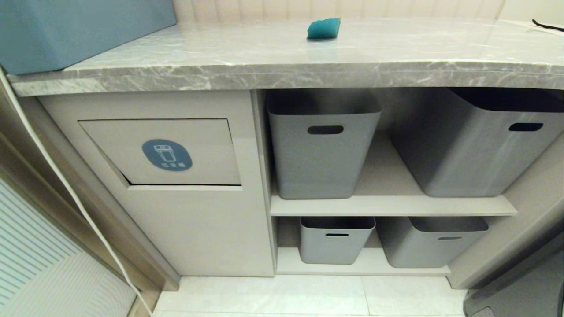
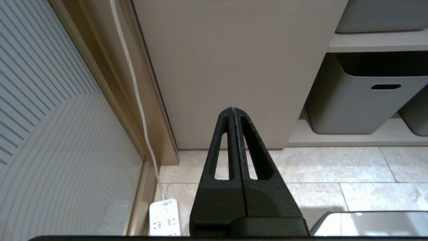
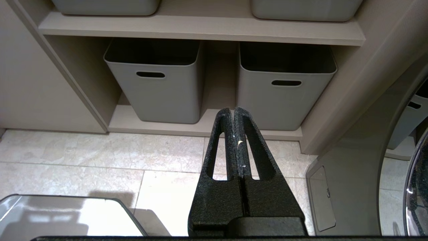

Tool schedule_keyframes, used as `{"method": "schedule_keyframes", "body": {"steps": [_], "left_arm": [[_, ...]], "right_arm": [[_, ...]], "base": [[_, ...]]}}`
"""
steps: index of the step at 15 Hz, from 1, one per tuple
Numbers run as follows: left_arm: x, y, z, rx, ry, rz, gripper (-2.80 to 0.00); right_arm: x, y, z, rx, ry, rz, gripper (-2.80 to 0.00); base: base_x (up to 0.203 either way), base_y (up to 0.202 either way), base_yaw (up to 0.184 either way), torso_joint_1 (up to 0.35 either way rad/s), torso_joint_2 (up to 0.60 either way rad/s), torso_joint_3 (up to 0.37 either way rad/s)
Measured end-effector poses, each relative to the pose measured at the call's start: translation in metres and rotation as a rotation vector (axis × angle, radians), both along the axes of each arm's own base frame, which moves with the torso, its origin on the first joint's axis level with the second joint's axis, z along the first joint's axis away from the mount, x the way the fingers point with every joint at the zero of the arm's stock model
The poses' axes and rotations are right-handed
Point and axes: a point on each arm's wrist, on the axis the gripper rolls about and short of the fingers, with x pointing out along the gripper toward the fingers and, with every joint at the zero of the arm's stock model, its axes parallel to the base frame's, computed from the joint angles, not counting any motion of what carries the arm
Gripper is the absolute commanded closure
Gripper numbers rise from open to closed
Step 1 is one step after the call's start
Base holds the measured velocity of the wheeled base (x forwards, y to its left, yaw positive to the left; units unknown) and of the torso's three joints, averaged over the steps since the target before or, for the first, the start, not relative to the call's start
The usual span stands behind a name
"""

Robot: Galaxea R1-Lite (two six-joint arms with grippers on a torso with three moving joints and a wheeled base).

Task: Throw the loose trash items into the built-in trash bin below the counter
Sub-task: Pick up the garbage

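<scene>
Trash is not yet in hand: we see the palm-sized teal wedge-shaped piece lying far back on the polished grey marble tabletop, the clear bottle in no view, and the beige tilting flap with its blue oval bin sticker closed below the slab. Our left tool and right tool hang low over the pale floor tiles, both pinched closed on nothing. We judge one arm must next rise and reach for the wedge.

blue oval sticker on bin flap, white bin icon, small text unreadable
</scene>
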Motion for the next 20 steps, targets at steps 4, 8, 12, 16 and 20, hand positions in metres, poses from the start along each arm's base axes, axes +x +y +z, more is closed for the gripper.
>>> {"method": "schedule_keyframes", "body": {"steps": [4,8,12,16,20], "left_arm": [[0.0,0.0,-0.0002,0.009,0.002,-0.002,0.0],[0.0,-0.0001,-0.0001,0.027,0.001,-0.006,0.0],[0.0,-0.0001,-0.0002,0.027,0.002,-0.003,0.0],[0.0,0.0001,-0.0003,-0.003,0.003,0.004,0.0],[0.0,0.0001,-0.0002,-0.004,0.002,0.004,0.0]], "right_arm": [[0.0,0.0,0.0,0.0,0.0,0.0,0.0],[0.0,0.0,0.0,0.0,0.0,0.0,0.0],[0.0,0.0,0.0,0.0,0.0,0.0,0.0],[0.0,0.0,0.0,0.0,0.0,0.0,0.0],[0.0,0.0,0.0,-0.001,0.0,0.0,0.0]], "base": [[0.0,0.0,0.0,0.0,0.0,0.0],[0.168,0.0,0.002,0.006,0.0,0.002],[0.199,0.0,-0.001,0.003,0.0,0.006],[0.067,0.0,-0.001,0.007,0.0,0.002],[0.0,0.0,0.0,0.0,0.0,0.0]]}}
